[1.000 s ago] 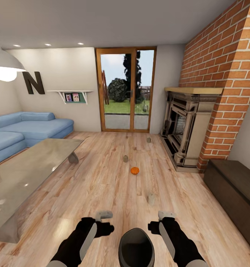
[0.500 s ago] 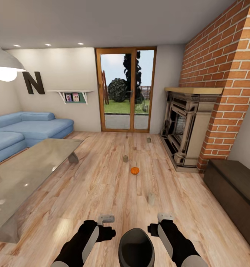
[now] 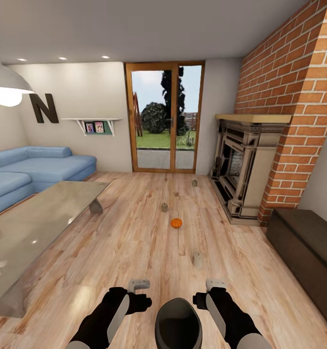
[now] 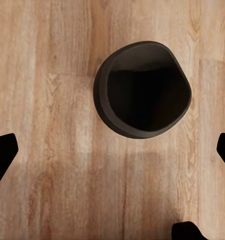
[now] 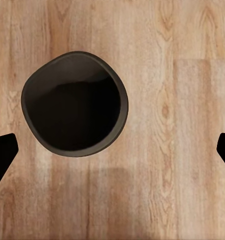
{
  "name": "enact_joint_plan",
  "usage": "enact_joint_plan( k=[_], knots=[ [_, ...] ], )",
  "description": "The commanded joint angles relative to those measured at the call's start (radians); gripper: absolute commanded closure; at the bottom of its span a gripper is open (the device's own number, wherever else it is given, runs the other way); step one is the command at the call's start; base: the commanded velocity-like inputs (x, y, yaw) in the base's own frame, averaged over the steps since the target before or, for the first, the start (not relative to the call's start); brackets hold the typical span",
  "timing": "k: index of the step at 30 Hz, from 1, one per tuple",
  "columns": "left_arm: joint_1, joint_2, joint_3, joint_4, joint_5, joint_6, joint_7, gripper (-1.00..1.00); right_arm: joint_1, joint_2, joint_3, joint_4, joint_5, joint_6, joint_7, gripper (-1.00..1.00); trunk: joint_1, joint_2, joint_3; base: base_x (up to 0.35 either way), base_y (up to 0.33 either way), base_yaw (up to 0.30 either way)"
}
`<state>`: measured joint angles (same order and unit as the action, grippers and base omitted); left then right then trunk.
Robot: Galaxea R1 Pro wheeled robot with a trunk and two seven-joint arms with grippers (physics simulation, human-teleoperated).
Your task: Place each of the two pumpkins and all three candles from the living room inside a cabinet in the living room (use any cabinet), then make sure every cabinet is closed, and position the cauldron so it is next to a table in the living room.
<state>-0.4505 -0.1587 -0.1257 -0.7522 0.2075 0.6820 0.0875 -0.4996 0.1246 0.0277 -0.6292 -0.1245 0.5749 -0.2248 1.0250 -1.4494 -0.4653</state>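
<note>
— Two grippers, left [image 3: 138, 283] and right [image 3: 215, 282], spread wide and empty — cauldron [image 3: 178, 322] on the floor between them, below.
— Could knock the nearest candle [image 3: 198, 260] ahead, or tip the cauldron if gripped off-centre on its smooth rim.

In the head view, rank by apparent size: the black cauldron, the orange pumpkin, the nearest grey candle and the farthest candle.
1. Black round cauldron, though it sits closest to the camera.
2. Bright-orange ribbed pumpkin and nearest stubby grey-beige candle: too similar to rank.
3. Farthest grey-beige candle, shrunk by distance.
</note>
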Motion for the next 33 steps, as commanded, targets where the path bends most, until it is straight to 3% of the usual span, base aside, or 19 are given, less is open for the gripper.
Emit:
enact_joint_plan(
  k=[1,10,27,33],
  knots=[
    [0.000,0.000,-0.003,-0.002,0.010,0.004,0.009,-1.00,0.000,0.000,0.003,-0.001,-0.010,0.003,-0.008,-1.00,0.000,-0.001,-0.001,0.024,0.000,0.000],
    [0.000,-0.001,-0.002,-0.001,0.010,-0.008,0.009,-1.00,0.000,0.000,0.003,-0.001,-0.010,0.003,-0.008,-1.00,0.000,-0.001,-0.001,0.165,0.000,0.000],
    [0.000,-0.001,-0.002,-0.002,0.012,-0.024,0.009,-1.00,0.000,-0.001,0.003,-0.001,-0.010,0.004,-0.008,-1.00,0.000,-0.001,-0.001,0.006,0.000,0.000],
    [0.000,-0.001,-0.002,-0.002,0.012,-0.024,0.009,-1.00,0.000,-0.002,0.003,0.001,-0.009,0.004,-0.008,-1.00,0.023,-0.043,-0.020,0.000,0.000,0.000]
  ],
)
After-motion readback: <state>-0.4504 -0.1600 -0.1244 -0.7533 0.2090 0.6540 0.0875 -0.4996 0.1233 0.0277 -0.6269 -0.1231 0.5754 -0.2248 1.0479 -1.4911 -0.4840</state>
